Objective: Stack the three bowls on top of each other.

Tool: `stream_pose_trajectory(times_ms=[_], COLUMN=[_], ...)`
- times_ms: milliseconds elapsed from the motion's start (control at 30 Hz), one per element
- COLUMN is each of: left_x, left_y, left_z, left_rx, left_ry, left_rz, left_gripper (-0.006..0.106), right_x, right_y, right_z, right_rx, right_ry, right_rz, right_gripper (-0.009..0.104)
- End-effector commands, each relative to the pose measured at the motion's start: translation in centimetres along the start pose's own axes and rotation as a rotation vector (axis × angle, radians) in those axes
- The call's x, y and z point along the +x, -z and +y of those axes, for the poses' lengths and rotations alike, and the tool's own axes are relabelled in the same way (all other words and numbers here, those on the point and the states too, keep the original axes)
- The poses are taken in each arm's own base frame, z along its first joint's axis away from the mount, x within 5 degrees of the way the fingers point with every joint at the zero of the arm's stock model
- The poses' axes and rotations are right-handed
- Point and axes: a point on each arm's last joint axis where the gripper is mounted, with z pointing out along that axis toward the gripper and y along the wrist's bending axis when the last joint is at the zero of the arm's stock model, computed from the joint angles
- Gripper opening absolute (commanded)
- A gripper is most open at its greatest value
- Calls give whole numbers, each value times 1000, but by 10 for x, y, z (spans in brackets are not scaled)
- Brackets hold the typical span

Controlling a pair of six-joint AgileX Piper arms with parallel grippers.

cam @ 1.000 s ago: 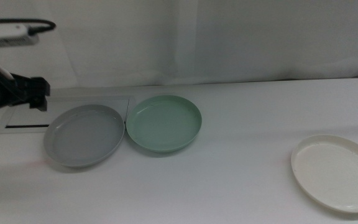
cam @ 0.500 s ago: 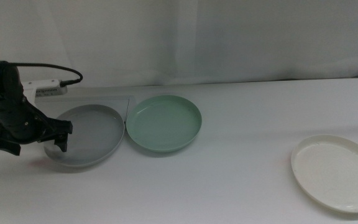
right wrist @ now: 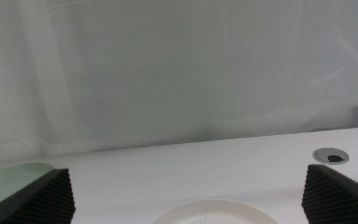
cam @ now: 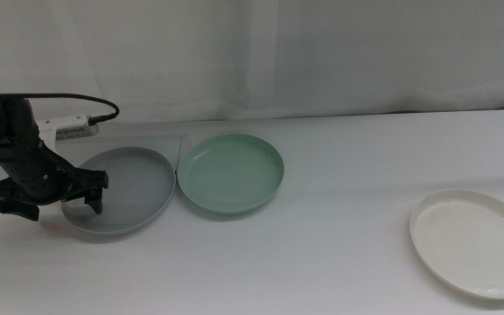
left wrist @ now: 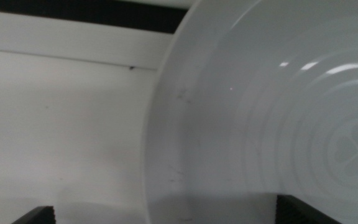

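The three bowls lie spread along the table [cam: 339, 262] rather than stacked: the grey bowl [cam: 121, 189] sits at the left of the middle view, the mint green bowl [cam: 231, 172] just beside it on its right with rims almost touching, and the white bowl [cam: 473, 242] well apart at the lower right, cut by the frame edge. Behind the grey bowl a flat white panel [cam: 138, 140] lies on the table at the upper left. The left gripper [cam: 52, 191] hangs low over the grey bowl's left rim, and that placing reads as the start of a pick: taking the outermost bowl by its low edge so it can be carried onto a neighbour. Its jaws stand wide apart; in the left wrist view their dark tips show only at the two bottom corners, with the grey bowl's rim [left wrist: 157, 155] running up between them and filling the right of that frame. Nothing is pinched yet, and I cannot tell whether a jaw already touches the rim. The right gripper [right wrist: 188, 193] waits out of the middle view, its jaws spread at the bottom corners of the right wrist view, holding nothing, with the white bowl's far edge at bottom centre and a sliver of the mint green bowl at lower left.
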Motion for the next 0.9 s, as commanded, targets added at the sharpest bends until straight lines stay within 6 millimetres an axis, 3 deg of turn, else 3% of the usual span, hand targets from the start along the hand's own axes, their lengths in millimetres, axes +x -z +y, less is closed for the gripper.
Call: stream_pose_trajectory(times_ms=[0, 133, 267, 300, 633, 733, 867], left_x=[0, 1, 1, 1, 0, -2, -6], left_y=[-7, -7, -9, -10, -13, 0, 31], left_z=[-2, -4, -4, -4, -5, -5, -4], left_rx=[22, 41, 40, 41, 52, 57, 68], left_ry=[24, 45, 55, 57, 81, 95, 96], left_rz=[11, 14, 20, 23, 15, -20, -110], left_gripper=[90, 68, 6, -2, -3, -3, -3], right_x=[11, 11, 11, 11, 11, 11, 11], right_y=[1, 1, 1, 1, 1, 1, 1], right_z=[-1, -1, -1, -1, -1, -1, -1], right_rx=[0, 0, 0, 0, 0, 0, 0], right_ry=[5, 5, 2, 2, 2, 2, 2], right_rz=[-3, -3, -3, -3, -3, -3, -3], right_gripper=[103, 103, 103, 103, 103, 103, 103])
